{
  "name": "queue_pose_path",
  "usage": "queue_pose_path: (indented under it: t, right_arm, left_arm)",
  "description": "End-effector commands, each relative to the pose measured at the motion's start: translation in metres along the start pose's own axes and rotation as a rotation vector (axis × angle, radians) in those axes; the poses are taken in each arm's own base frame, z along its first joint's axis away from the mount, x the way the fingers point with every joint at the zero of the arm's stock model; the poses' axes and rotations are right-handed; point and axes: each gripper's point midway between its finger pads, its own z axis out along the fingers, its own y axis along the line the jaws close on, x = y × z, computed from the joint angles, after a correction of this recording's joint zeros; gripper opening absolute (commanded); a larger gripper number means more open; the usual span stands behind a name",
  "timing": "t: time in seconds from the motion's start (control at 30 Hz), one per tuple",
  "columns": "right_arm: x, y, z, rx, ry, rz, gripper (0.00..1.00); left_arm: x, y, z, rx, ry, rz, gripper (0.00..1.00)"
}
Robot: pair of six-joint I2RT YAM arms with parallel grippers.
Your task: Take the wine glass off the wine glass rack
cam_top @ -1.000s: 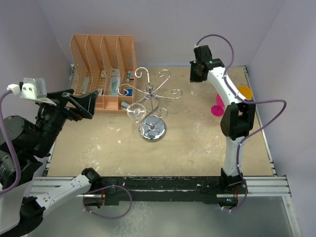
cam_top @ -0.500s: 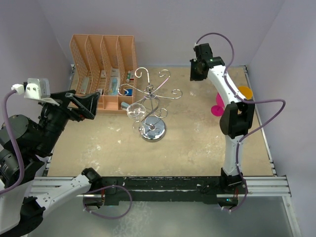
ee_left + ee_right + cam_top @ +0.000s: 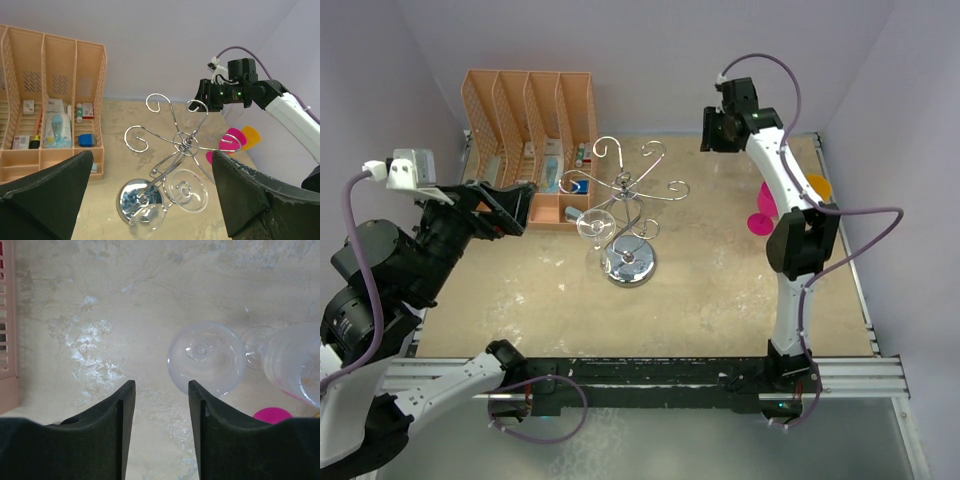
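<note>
Clear wine glass (image 3: 187, 190) hangs from a low curl of the shiny silver wire rack (image 3: 630, 265), which stands on its round chrome base near the middle of the sandy bench (image 3: 720, 300), just in front of an orange slotted file organizer (image 3: 525, 110). The left gripper (image 3: 525, 207) hovers to the left of the rack, apart from the glass, its fingers spread wide. The right gripper (image 3: 715, 132) hangs over the far right of the bench, its fingers parted by a narrower gap, above another clear glass (image 3: 206, 357) resting on the bench.
</note>
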Motion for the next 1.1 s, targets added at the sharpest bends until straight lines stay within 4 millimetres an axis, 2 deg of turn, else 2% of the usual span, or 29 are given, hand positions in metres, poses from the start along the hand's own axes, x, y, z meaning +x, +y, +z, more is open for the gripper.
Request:
queue_pose_path:
  t: [0.0,0.03,0.1,0.2,0.27,0.37,0.47,0.53,0.63,0.73,0.87,0.97,1.07]
  right_arm:
    - [-0.052,0.012,-0.071,-0.072,-0.196,-0.019,0.52]
    - [-0.057,0.014,-0.077,-0.083,-0.230,-0.039,0.55]
    - [-0.069,0.026,-0.110,-0.157,-0.312,-0.050,0.58]
    - [-0.070,0.035,-0.151,-0.219,-0.403,-0.047,0.68]
    - [-0.063,0.040,-0.179,-0.266,-0.455,-0.049,0.72]
    - [-0.043,0.060,-0.226,-0.427,-0.536,-0.079,0.75]
    - [-0.004,0.078,-0.269,-0.611,-0.592,-0.096,0.79]
    - [0.024,0.085,-0.289,-0.704,-0.607,-0.107,0.80]
    - [0.064,0.086,-0.312,-0.784,-0.612,-0.115,0.81]
    - [0.083,0.083,-0.335,-0.802,-0.634,-0.120,0.82]
    - [0.087,0.084,-0.368,-0.841,-0.710,-0.147,0.82]
    - [0.083,0.083,-0.377,-0.846,-0.745,-0.126,0.82]
    - [0.077,0.080,-0.380,-0.835,-0.779,-0.098,0.82]
  left_arm:
    - [0.011,-0.011,0.007,0.026,0.045,-0.074,0.99]
    - [0.014,-0.012,0.008,0.027,0.056,-0.085,0.99]
    - [0.021,-0.016,0.010,0.038,0.086,-0.101,0.99]
    - [0.032,-0.020,0.012,0.050,0.123,-0.120,0.99]
    - [0.039,-0.022,0.014,0.052,0.151,-0.138,1.00]
    - [0.052,-0.024,0.017,0.052,0.201,-0.153,0.97]
    - [0.064,-0.025,0.020,0.041,0.247,-0.158,0.92]
    - [0.074,-0.023,0.022,0.021,0.289,-0.154,0.87]
    - [0.086,-0.024,0.024,0.003,0.353,-0.160,0.79]
    - [0.101,-0.027,0.027,-0.020,0.416,-0.213,0.70]
    - [0.120,-0.036,0.028,-0.022,0.481,-0.320,0.61]
    - [0.126,-0.035,0.024,-0.047,0.494,-0.386,0.52]
    - [0.127,-0.034,0.017,-0.052,0.481,-0.455,0.51]
